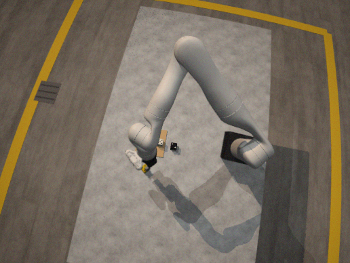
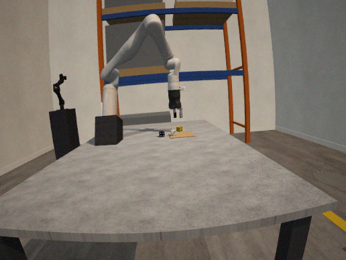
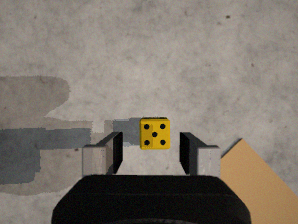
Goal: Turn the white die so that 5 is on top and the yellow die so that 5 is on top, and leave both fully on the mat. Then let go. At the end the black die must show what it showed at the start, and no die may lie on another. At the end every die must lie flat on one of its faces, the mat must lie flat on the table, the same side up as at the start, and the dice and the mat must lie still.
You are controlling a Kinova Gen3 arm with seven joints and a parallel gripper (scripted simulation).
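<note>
The yellow die (image 1: 144, 168) (image 2: 179, 128) (image 3: 155, 134) lies on the table off the mat, with 5 on top in the wrist view. My gripper (image 2: 178, 116) (image 3: 151, 146) is open and empty above it, the die showing between the two fingers and square to them. The white die (image 1: 161, 142) (image 2: 173, 133) sits on the tan mat (image 1: 160, 153) (image 2: 186, 135) (image 3: 260, 185), near one edge; its top number is too small to read surely. The black die (image 1: 173, 146) (image 2: 161, 134) lies on the table beside the mat; its top is too small to read.
The mat's corner is close to the right finger in the wrist view. The arm's black base block (image 1: 227, 145) (image 2: 108, 130) stands on the table (image 1: 119, 203) (image 2: 161, 187), beyond the black die from the mat. The arm's shadow falls beside the yellow die.
</note>
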